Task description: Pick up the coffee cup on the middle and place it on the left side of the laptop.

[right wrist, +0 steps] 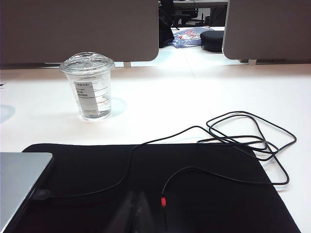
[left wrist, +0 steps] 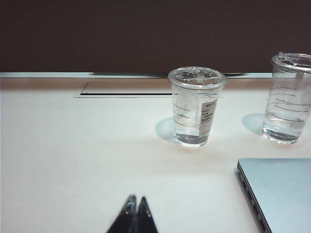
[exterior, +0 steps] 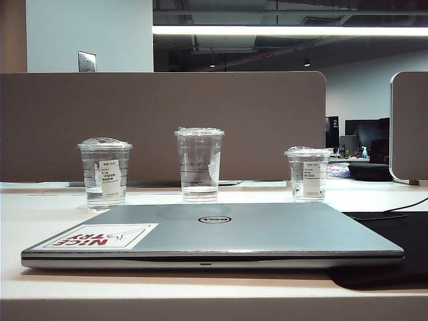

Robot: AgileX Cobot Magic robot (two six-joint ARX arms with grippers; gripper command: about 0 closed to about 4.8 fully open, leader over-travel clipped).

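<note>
The coffee cup (exterior: 199, 164) stands upright on the counter (left wrist: 73, 155) behind the laptop (exterior: 221, 234), centre of three cups. The left hand (left wrist: 134, 206), closed and empty, is the nearer. The right hand (right wrist: 137, 206) appears closed, farther off.

An open-plan office: a white desk (exterior: 40, 221) is fenced at its far edge by grey-brown partition panels (exterior: 160, 124), with a closed laptop (exterior: 267, 231) on it. Beyond the gap at far right stand monitors (exterior: 364, 134), under a long ceiling strip light (exterior: 287, 31).
</note>
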